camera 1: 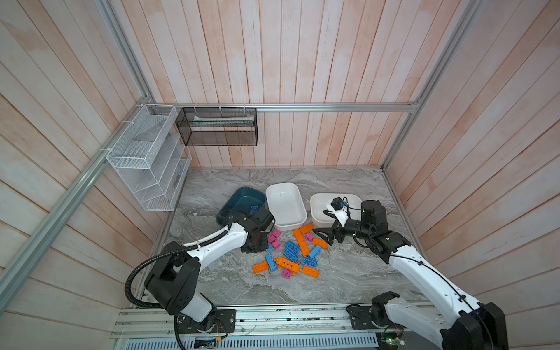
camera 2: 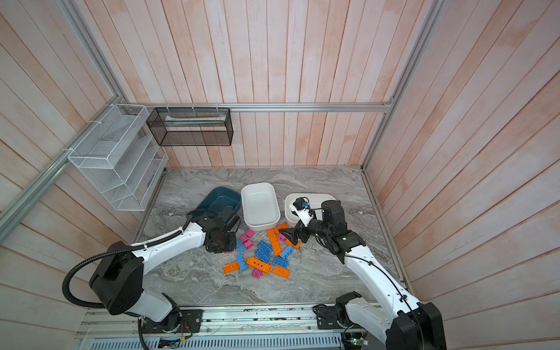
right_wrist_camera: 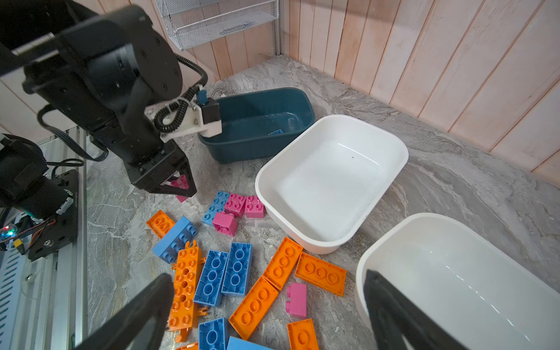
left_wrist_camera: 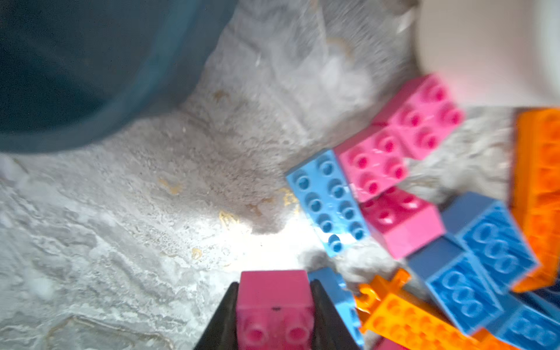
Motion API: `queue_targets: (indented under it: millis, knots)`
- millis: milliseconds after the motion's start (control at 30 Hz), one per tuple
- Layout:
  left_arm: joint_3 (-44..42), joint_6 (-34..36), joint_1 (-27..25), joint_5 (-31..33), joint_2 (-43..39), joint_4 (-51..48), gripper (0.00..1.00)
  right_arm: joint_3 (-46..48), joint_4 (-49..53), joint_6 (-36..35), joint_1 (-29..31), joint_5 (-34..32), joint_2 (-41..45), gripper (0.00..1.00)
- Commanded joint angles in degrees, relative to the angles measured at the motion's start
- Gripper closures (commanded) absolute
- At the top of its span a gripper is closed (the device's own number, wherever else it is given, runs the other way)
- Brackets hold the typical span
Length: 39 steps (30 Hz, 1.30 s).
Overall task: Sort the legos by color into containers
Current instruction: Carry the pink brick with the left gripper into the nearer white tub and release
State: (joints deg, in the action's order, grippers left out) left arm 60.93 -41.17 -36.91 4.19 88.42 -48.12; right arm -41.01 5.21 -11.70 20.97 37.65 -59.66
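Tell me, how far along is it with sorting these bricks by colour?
Barely started. Done: one blue brick lies in the teal tub; the middle white tub and right white tub look empty. In hand: the left arm's jaws clamp a pink brick, while the right arm's jaws stand open over the pile's edge. Left: the whole mixed pile of blue, pink and orange bricks on the table.

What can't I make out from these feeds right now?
- Left gripper and its pink brick: buried under the left arm in both top views; whether the brick is off the table is unclear.
- Dark teal tub: near end under that arm; one blue brick shows, more could hide.
- Right white tub: cut off by the right wrist view's edge, partly under the right arm in top views.
- Left wrist view: orange brick at the edge blurred.
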Motion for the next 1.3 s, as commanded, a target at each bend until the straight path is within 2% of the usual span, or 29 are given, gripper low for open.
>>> queue_targets:
  millis: [0,267,433,567,700,767,833,967,1133,1267]
  knots:
    - [8.37,5.44,1.12,2.02,-0.66,-4.09,0.73,-2.24,-1.20,2.14,0.12,2.94,0.33,0.02]
    - [26.17,15.90,4.20,-1.32,11.06,1.79,0.72,-5.16,-0.63,2.38,-1.07,5.76,-1.72,0.02]
    - [36.06,18.04,5.18,-4.14,20.96,8.70,0.72,-5.98,-0.85,2.56,-2.43,5.52,-2.38,0.02]
    - [41.21,18.05,5.20,-2.69,28.30,12.14,0.72,-6.66,-0.02,2.19,-2.98,4.50,-3.02,0.02]
    - [43.39,18.09,5.35,2.12,33.65,16.38,0.72,-6.48,-0.07,2.35,-3.48,3.51,-3.23,0.02]
    - [44.74,18.03,5.62,1.63,35.79,17.46,0.72,-6.35,-0.01,2.44,-3.67,3.33,-3.41,0.02]
    - [46.93,18.37,5.54,1.86,38.06,16.57,0.67,-6.09,0.30,2.50,-3.66,3.02,-3.34,0.02]
    - [49.03,18.29,5.71,2.32,39.62,13.84,0.49,-6.31,2.00,1.80,-3.75,2.96,-3.16,0.02]
    - [48.10,19.49,5.63,-0.30,35.31,10.63,0.35,-6.27,3.31,1.26,-3.93,3.11,-2.69,0.02]
    - [41.55,24.20,5.35,-4.52,27.18,9.61,0.27,-6.35,3.58,1.28,-3.92,3.73,-2.36,0.02]
